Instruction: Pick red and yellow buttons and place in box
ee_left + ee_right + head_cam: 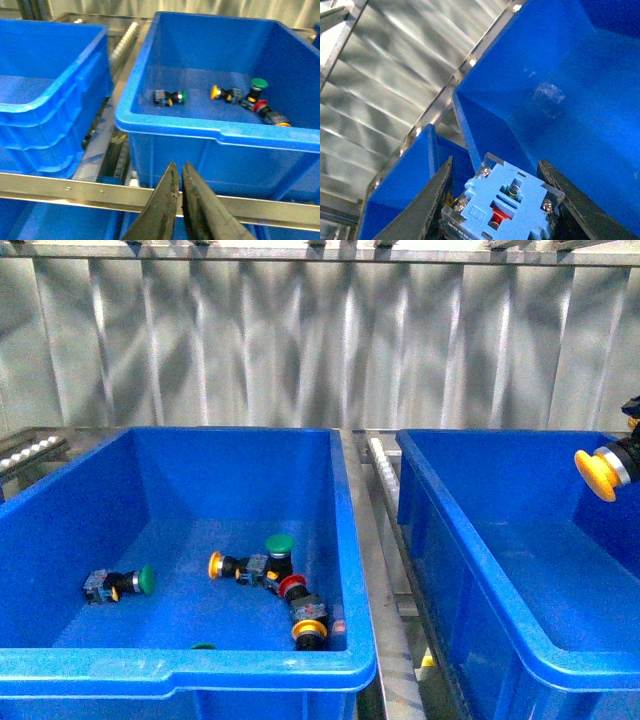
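Right end effector (497, 200) clamped on yellow button (598, 474) above right box (480, 570) | left end effector (179, 187) closed, outside left box (210, 134) | red button (292, 587) in left box

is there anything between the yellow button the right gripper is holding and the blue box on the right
Nothing visible. The right gripper holds the yellow mushroom-capped push button already above the right blue plastic box, whose visible interior looks bare below it.
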Tool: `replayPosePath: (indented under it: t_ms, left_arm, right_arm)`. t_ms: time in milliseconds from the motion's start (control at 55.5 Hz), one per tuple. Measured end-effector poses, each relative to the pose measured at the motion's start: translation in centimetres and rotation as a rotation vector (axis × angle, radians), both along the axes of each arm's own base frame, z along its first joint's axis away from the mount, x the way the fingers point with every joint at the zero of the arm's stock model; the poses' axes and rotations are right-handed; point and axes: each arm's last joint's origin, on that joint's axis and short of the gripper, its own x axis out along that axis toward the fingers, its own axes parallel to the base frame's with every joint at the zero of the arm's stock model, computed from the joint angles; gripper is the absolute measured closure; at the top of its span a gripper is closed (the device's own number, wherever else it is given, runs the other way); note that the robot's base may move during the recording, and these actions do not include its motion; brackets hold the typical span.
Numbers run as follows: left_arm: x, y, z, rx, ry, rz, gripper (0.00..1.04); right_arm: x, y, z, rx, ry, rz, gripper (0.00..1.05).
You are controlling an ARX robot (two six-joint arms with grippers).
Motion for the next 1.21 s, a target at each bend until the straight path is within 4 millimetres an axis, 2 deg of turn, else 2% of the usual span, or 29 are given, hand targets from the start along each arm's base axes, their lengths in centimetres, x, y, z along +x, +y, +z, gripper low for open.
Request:
replayPosePath:
  t_ms: [144, 234, 324, 360, 450, 846, 882, 1117, 1207]
  left_arm:
    - [0.0, 0.1, -0.8, 0.004, 0.000, -0.001, 1.02]
    - [-0.1, 0.1, -0.8, 0.006, -0.008, 0.001, 1.02]
    - [-0.1, 0.1, -0.8, 0.006, -0.009, 0.000, 1.02]
    - [-0.1, 0.1, -0.8, 0.006, -0.009, 0.000, 0.99]
    - [-0.1, 0.1, -0.8, 0.006, -0.009, 0.000, 0.78]
    - [-0.1, 0.1, -0.8, 0.006, -0.009, 0.000, 0.10]
    - [-0.1, 0.1, -0.8, 0.007, -0.009, 0.000, 0.06]
    - [-0.1, 0.1, -0.8, 0.009, -0.009, 0.002, 0.08]
    - [-0.1, 0.1, -0.8, 0.009, -0.009, 0.003, 0.08]
  right_arm:
    - [0.5, -0.2, -0.5, -0.161, 0.044, 0.002, 0.63]
    - [1.0, -1.3, -1.0, -0.259, 0.105, -0.002, 0.63]
    - [1.2, -2.3, -0.6, -0.293, 0.108, -0.034, 0.63]
    - [1.2, -2.5, -0.6, -0.297, 0.108, -0.042, 0.63]
    - [1.2, -2.8, -0.5, -0.308, 0.111, -0.059, 0.63]
    - [0.9, -3.0, -0.3, -0.310, 0.097, -0.081, 0.63]
    - [0.8, -3.1, -0.3, -0.304, 0.096, -0.087, 0.63]
    - [-0.3, -4.4, -0.1, -0.270, 0.062, -0.117, 0.63]
    - [-1.1, -6.3, -1.2, -0.251, 0.097, -0.176, 0.63]
